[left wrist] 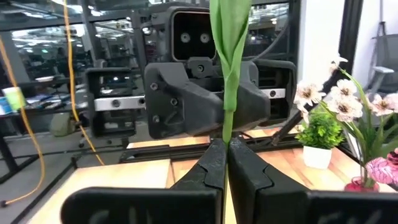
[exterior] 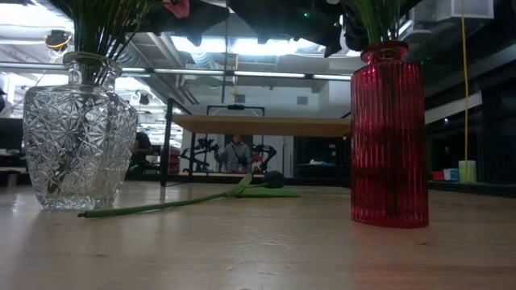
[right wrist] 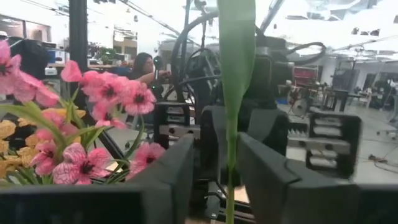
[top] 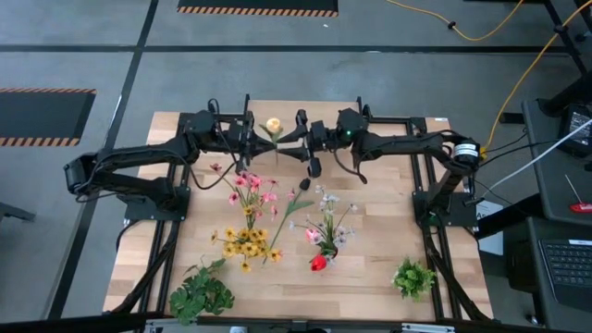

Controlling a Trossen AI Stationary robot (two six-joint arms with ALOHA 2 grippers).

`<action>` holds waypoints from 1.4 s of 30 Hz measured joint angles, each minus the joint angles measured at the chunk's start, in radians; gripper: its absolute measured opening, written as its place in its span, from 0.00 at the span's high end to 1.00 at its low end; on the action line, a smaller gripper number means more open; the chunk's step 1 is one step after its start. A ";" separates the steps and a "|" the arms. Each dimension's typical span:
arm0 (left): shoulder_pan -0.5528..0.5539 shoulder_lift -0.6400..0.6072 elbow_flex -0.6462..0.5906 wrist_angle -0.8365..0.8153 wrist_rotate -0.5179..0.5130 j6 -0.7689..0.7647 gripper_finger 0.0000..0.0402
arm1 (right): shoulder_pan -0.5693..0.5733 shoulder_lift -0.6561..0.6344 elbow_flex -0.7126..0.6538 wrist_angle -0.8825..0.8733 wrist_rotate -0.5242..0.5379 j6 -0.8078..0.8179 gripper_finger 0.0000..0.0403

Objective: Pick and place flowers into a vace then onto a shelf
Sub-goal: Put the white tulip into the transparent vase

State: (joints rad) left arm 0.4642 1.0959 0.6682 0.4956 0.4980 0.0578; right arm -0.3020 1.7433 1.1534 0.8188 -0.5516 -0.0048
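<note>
The yellow flower (top: 274, 125) is up in the air over the far edge of the table, right between your two grippers. Its green stem (left wrist: 227, 93) stands straight up in the left wrist view.

Your left gripper (top: 252, 136) is pinched tight on that stem. Your right gripper (top: 298, 136) faces it from the other side, with its fingers apart and the stem in the gap, touching neither.

So the left arm has the flower now. The glass vase (exterior: 79, 129) is on the left arm's side, nearer to the front than the flower. Carry the stem over it and lower it straight down.
</note>
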 joint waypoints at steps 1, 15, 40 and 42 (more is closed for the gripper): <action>0.007 -0.013 0.000 -0.012 0.000 0.000 0.99 | -0.005 -0.009 0.000 -0.015 0.000 0.001 0.67; 0.109 -0.311 0.000 -0.343 -0.151 0.058 0.99 | -0.022 -0.147 0.000 -0.340 0.000 -0.132 0.69; -0.055 -0.809 0.003 -0.872 -0.348 -0.044 0.99 | 0.048 -0.146 -0.246 -0.126 0.164 -0.041 0.99; -0.067 -0.819 0.028 -0.964 -0.348 -0.049 0.99 | 0.067 -0.146 -0.246 -0.127 0.171 -0.041 0.99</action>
State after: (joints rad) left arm 0.3969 0.2767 0.6965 -0.4684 0.1502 0.0086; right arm -0.2347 1.5970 0.9077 0.6919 -0.3810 -0.0456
